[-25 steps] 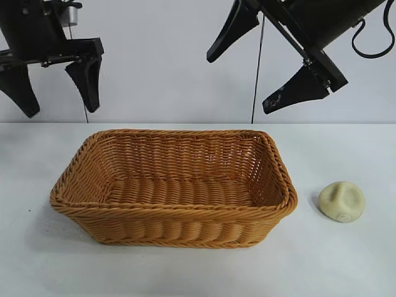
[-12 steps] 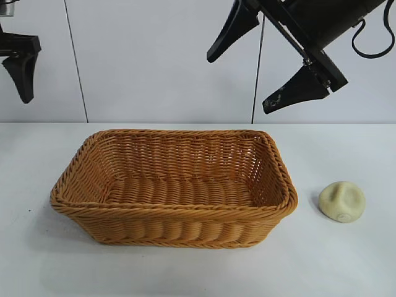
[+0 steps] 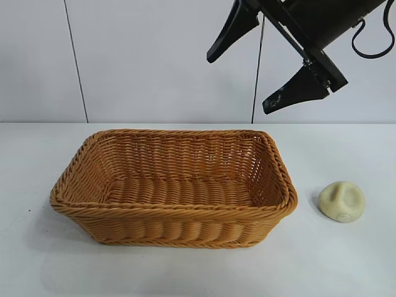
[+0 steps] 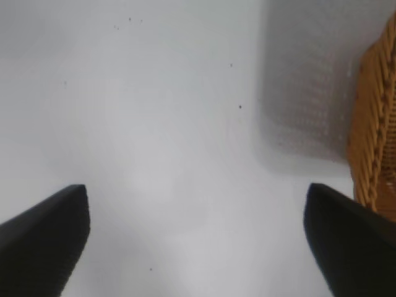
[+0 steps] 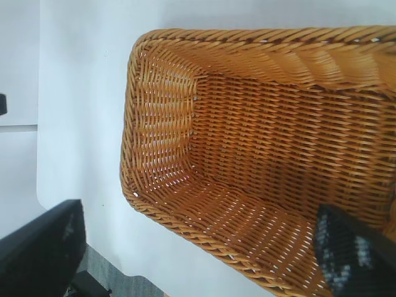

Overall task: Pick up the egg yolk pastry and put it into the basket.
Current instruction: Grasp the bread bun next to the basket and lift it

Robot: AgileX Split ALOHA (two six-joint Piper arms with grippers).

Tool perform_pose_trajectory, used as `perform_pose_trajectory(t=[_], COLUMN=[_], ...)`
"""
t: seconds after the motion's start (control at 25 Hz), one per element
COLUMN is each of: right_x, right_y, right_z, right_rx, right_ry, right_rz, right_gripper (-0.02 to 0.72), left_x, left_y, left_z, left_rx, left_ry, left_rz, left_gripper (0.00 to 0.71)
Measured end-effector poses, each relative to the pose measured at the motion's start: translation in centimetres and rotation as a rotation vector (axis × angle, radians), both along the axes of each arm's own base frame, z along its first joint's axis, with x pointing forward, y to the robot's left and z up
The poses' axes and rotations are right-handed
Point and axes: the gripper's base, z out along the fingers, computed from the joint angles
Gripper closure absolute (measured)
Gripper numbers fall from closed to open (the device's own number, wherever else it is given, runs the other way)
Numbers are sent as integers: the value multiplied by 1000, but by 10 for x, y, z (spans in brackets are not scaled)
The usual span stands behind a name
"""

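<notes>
The egg yolk pastry [image 3: 341, 201], a small pale yellow dome with dents, lies on the white table just right of the basket [image 3: 173, 213]. The golden-brown wicker basket holds nothing. My right gripper [image 3: 238, 85] hangs open high above the basket's right half, left of and well above the pastry. In the right wrist view the right gripper [image 5: 198, 210] is empty over the basket [image 5: 161, 124], and the pastry is out of that view. My left gripper [image 4: 195, 192] is open over bare table, with the basket's rim [image 4: 371, 142] beside it. It is out of the exterior view.
The white table [image 3: 346, 266] has bare surface in front of the basket and around the pastry. A pale wall [image 3: 154, 62] stands behind. The right wrist view shows the table's edge [image 5: 93, 250] past the basket's short end.
The left gripper has moved off to the left and out of the exterior view. The right gripper, the basket and the pastry have not moved.
</notes>
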Motion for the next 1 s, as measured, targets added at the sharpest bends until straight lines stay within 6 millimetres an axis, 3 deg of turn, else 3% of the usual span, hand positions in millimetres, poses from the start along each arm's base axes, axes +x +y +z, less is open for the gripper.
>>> perform_pose_trajectory(t=[0.16, 0.32, 0.44, 0.84, 1.0], right_x=[0, 0, 0, 0, 0], right_y=[0, 0, 0, 0, 0], right_z=[0, 0, 0, 0, 0], right_rx=[0, 0, 0, 0, 0], right_ry=[1, 1, 0, 0, 0], right_rz=[-1, -1, -1, -1, -1], right_gripper=[10, 10, 10, 10, 10], left_x=[-51, -99, -132, -230, -253], left_y=[2, 4, 5, 5, 5], left_z=[21, 28, 22, -40, -40], left_rx=[-2, -4, -4, -51, -73], left_ry=[-63, -106, -118, -226, -380], left_rz=[0, 0, 0, 5, 5], left_gripper=[20, 20, 20, 20, 20])
